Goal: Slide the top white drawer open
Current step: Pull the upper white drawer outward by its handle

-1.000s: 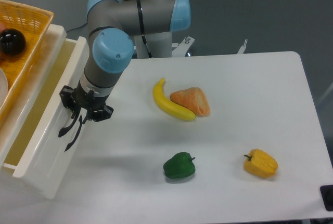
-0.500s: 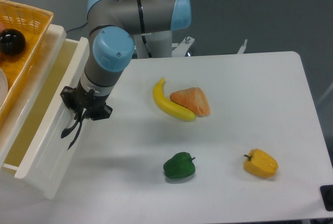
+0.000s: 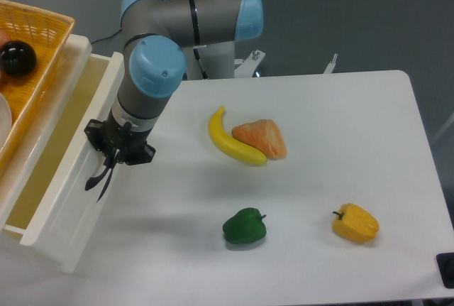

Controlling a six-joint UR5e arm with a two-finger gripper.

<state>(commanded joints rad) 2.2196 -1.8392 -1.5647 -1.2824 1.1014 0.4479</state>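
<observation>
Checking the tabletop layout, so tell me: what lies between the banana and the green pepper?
Nothing: in the camera view, bare white table separates the banana from the green pepper. The orange wedge-shaped item sits beside the banana, off that line.

The drawer (image 3: 64,199) is white with a yellowish inside. The basket (image 3: 35,29) is orange wicker, holding a black ball (image 3: 15,57). The arm (image 3: 152,72) is grey with light blue caps; its fingers (image 3: 96,178) are black. On the white tabletop (image 3: 319,128) lie a yellow banana (image 3: 230,143), an orange bread piece (image 3: 262,138), a green pepper (image 3: 245,226) and a yellow pepper (image 3: 355,223).
</observation>
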